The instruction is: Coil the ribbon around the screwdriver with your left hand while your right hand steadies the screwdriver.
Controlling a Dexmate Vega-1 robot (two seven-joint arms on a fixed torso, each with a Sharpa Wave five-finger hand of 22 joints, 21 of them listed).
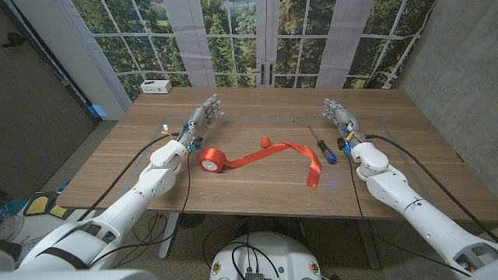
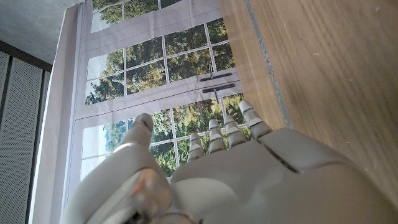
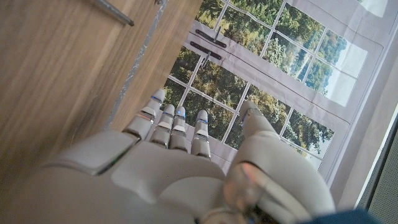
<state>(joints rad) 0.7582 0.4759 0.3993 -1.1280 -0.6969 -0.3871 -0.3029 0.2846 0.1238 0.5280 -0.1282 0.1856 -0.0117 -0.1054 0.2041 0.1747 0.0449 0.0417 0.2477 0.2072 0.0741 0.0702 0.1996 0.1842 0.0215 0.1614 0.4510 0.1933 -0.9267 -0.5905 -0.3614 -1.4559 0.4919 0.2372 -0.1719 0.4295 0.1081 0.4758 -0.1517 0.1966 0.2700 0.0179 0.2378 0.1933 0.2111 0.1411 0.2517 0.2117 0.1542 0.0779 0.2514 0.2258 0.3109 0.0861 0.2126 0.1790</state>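
Coiling is not yet begun: ribbon [image 1: 272, 155] is seen uncoiled beside the untouched screwdriver [image 1: 321, 145], while left hand [image 1: 201, 118] and right hand [image 1: 339, 115] are held empty, fingers loosely apart.

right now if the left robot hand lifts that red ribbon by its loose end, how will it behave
The red ribbon would probably hang limp, since its strip already lies in waves. Its spool stands on edge, so it may roll and unwind.

We see a wooden counter [image 1: 257, 190] before a wrinkled backdrop printed with tall paned windows [image 1: 233, 35] and green trees, and grey walls [image 1: 451, 54] at the sides.
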